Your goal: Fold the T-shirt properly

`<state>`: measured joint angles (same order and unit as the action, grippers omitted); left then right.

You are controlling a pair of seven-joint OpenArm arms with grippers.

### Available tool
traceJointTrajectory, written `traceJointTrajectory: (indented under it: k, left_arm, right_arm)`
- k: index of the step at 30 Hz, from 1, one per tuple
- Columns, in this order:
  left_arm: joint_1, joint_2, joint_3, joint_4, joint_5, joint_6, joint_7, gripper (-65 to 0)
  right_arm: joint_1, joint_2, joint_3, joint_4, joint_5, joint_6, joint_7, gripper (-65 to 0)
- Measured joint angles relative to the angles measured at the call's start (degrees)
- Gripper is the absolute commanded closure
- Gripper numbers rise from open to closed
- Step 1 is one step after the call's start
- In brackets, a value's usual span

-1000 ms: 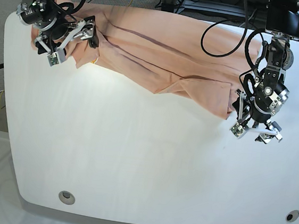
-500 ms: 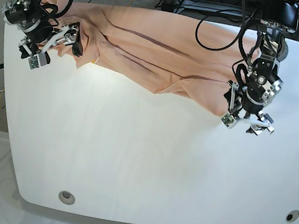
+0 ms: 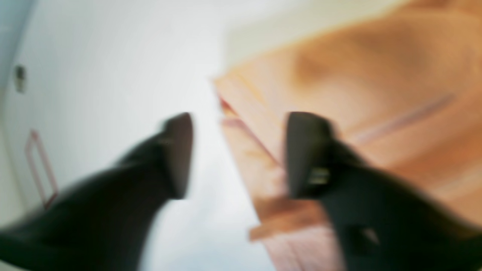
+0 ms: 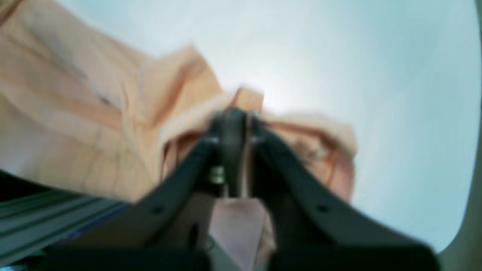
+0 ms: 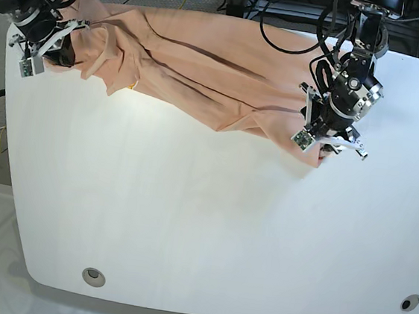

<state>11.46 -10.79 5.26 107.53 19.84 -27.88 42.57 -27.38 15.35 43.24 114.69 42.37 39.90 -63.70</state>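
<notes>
The T-shirt lies crumpled across the far part of the white table. The right gripper, spread a second ago, is now closed on nothing, in the air above one end of the shirt. The left gripper has moved onto the shirt's opposite edge, its jaws apart astride the hem.
</notes>
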Motion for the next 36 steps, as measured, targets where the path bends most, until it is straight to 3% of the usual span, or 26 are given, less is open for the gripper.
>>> traceJointTrajectory:
  k: [2, 5, 17, 30, 36]
  left_arm:
    - [0.33, 0.15, -0.02, 0.00, 0.04, 0.00, 0.04, 0.0]
    - [0.87, 0.90, -0.20, 0.00, 0.50, 0.07, 0.02, -1.3]
    - [3.34, 1.33, -0.17, 0.02, 0.20, 0.17, -0.28, -1.3]
    - [5.79, 4.90, -0.17, -0.24, -0.17, 0.22, -0.57, -1.3]
    - [5.79, 5.57, -0.22, -2.99, 0.00, 0.24, -0.39, -1.3]
  right_arm:
    - [-0.83, -0.11, -0.02, 0.00, 0.15, 0.00, 0.09, -3.1]
    - [-1.97, -0.15, -0.22, 0.00, 0.04, 0.02, 0.00, 0.0]
    - [-3.85, -2.05, -0.28, 0.00, -0.52, 0.02, 0.09, 0.0]
    - [-2.89, -7.26, -7.78, -0.07, -17.97, 0.02, 0.44, 0.0]
    - [-0.46, -8.59, -9.84, -2.01, -23.15, 0.00, 0.50, 0.0]
